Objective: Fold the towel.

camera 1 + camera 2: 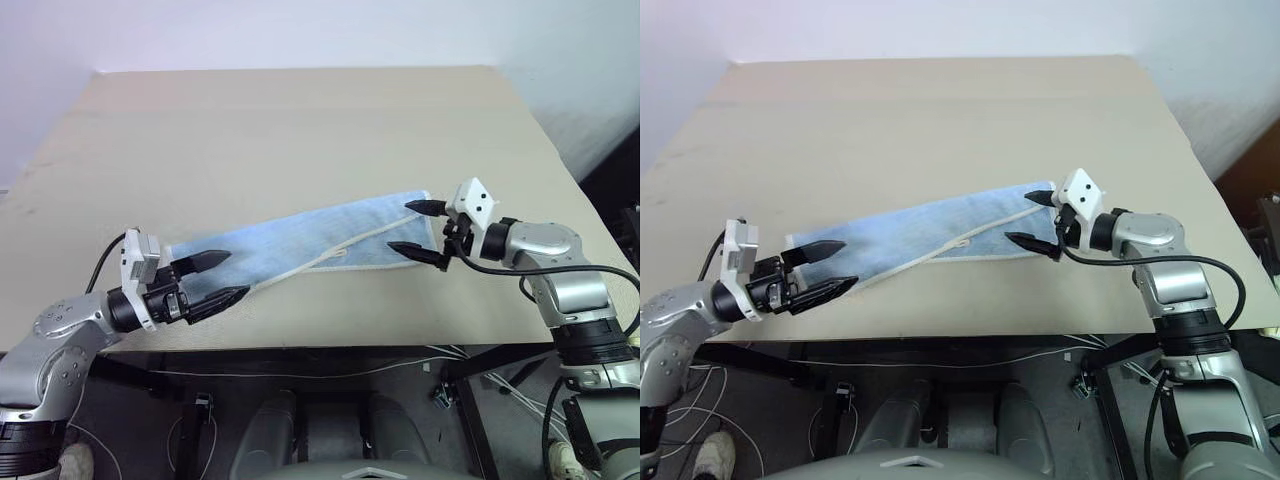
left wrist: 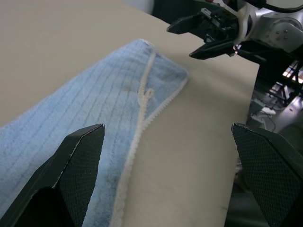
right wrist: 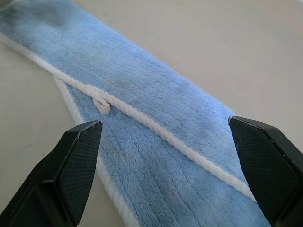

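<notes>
The towel (image 1: 310, 240) lies folded into a long light blue strip on the tan table (image 1: 300, 130), slanting from near left to far right, with a whitish hem running along it. My left gripper (image 1: 222, 276) hangs open at the strip's left end, fingers level and pointing along the cloth, holding nothing. At the right end my right gripper (image 1: 418, 229) is open too, its fingers spread over the towel's corner and pointing left. The left wrist view shows the towel (image 2: 94, 123) stretching away to the right gripper (image 2: 201, 38). The right wrist view shows the hem (image 3: 142, 118) and a small loop.
The table's front edge (image 1: 330, 348) runs just below both grippers. Cables and dark gear sit under the table. A wide bare stretch of tabletop lies behind the towel, up to the pale wall.
</notes>
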{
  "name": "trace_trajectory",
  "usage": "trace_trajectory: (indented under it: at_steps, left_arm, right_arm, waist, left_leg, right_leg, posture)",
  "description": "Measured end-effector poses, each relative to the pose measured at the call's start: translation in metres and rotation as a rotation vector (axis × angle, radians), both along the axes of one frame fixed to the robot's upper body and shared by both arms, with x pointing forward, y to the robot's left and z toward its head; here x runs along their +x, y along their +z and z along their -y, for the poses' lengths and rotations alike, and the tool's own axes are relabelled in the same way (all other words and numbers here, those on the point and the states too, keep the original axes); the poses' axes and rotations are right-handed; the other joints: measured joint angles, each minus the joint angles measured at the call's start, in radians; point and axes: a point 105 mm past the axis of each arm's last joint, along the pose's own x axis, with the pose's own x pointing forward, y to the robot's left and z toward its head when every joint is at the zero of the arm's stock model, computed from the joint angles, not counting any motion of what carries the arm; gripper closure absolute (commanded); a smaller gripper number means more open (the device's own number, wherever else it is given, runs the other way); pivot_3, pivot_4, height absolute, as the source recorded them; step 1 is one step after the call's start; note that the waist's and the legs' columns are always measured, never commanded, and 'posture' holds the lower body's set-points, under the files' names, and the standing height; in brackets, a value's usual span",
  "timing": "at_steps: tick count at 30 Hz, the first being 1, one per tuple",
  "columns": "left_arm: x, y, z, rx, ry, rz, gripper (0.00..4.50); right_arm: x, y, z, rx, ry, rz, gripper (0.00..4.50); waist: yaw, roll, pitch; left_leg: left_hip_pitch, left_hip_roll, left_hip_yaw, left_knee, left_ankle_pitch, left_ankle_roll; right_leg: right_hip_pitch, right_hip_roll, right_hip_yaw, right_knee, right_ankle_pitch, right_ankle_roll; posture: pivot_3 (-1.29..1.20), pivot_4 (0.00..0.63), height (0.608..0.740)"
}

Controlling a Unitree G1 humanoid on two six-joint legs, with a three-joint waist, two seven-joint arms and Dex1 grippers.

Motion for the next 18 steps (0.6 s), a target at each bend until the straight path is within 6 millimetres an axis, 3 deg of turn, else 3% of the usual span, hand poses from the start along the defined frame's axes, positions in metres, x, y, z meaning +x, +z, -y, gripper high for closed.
trace_trajectory:
  at_steps: [4,11,18]
  left_arm:
    - [-0.001,0.000,0.001,0.004,-0.001,0.001,0.00]
    - [0.016,0.014,0.005,-0.045,0.047,0.055,0.00]
    - [0.021,0.014,0.018,-0.072,0.013,0.069,0.00]
  right_arm:
    - [0.003,0.001,-0.008,0.020,0.009,0.012,0.02]
    - [0.015,0.007,-0.005,-0.012,-0.048,0.072,0.02]
    - [0.046,0.014,0.022,-0.105,-0.232,0.101,0.02]
  waist:
    - [-0.001,0.000,0.000]
    - [0.005,0.000,0.000]
    - [0.001,0.001,0.000]
  left_leg:
    - [0.000,0.000,0.000,0.000,0.000,0.000]
    - [0.000,0.000,0.000,0.000,0.000,0.000]
    - [0.000,-0.001,0.001,0.000,0.000,0.000]
  right_leg:
    - [0.000,0.000,0.000,0.000,0.000,0.000]
    - [0.000,0.000,0.000,0.000,0.000,0.000]
    - [-0.001,0.001,0.000,0.000,0.001,0.001]
  posture:
    - [0.00,0.150,0.740]
    - [0.00,0.150,0.740]
    - [0.00,0.150,0.740]
